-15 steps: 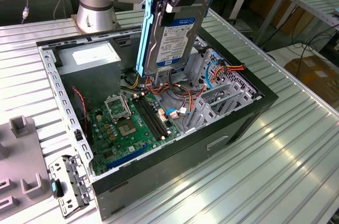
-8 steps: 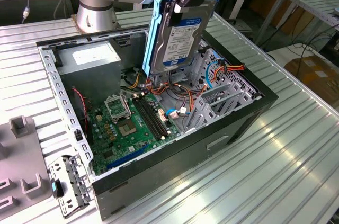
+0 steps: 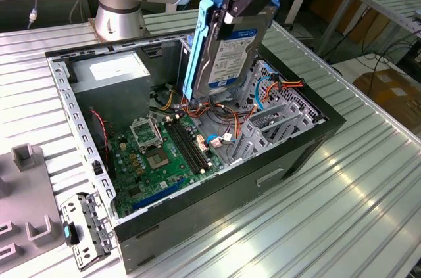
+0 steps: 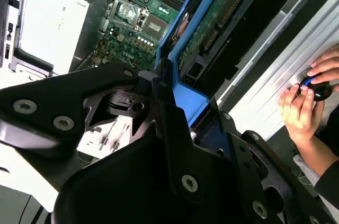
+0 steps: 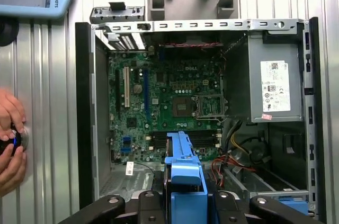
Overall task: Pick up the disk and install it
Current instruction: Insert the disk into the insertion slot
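Carriage was your step: the gripper (image 3: 241, 3) clamped the disk (image 3: 227, 61) on edge, upper centre of the exterior view above the open computer case (image 3: 217, 207); seating it likely called for squaring its rails.

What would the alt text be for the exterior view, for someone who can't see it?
The gripper holds the disk nearly upright over the open computer case, which lies on a ribbed metal table. A green motherboard is exposed inside; a grey perforated bracket lies beside the case.
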Robot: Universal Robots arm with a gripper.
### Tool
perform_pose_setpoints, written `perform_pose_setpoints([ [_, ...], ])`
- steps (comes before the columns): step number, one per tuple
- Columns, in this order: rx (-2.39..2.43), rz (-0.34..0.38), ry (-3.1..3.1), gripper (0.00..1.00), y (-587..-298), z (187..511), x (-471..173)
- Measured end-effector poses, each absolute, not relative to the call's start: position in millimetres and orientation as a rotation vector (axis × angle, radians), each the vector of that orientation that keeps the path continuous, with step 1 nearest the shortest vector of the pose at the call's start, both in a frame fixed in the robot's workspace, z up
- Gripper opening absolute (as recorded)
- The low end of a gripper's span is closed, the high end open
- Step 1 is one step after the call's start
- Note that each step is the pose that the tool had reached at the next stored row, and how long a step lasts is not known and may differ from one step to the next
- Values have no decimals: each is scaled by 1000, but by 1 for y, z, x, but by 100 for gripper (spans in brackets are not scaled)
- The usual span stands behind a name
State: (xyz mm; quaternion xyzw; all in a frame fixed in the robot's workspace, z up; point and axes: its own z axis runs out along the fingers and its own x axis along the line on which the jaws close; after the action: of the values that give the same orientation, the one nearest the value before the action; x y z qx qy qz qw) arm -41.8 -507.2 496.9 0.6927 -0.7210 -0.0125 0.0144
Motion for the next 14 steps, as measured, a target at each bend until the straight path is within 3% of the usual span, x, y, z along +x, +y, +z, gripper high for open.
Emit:
perform_pose_setpoints([
  [6, 2156, -39, -2245, 37, -526, 492, -36],
  [14, 2156, -36, -2244, 37, -529, 485, -7],
])
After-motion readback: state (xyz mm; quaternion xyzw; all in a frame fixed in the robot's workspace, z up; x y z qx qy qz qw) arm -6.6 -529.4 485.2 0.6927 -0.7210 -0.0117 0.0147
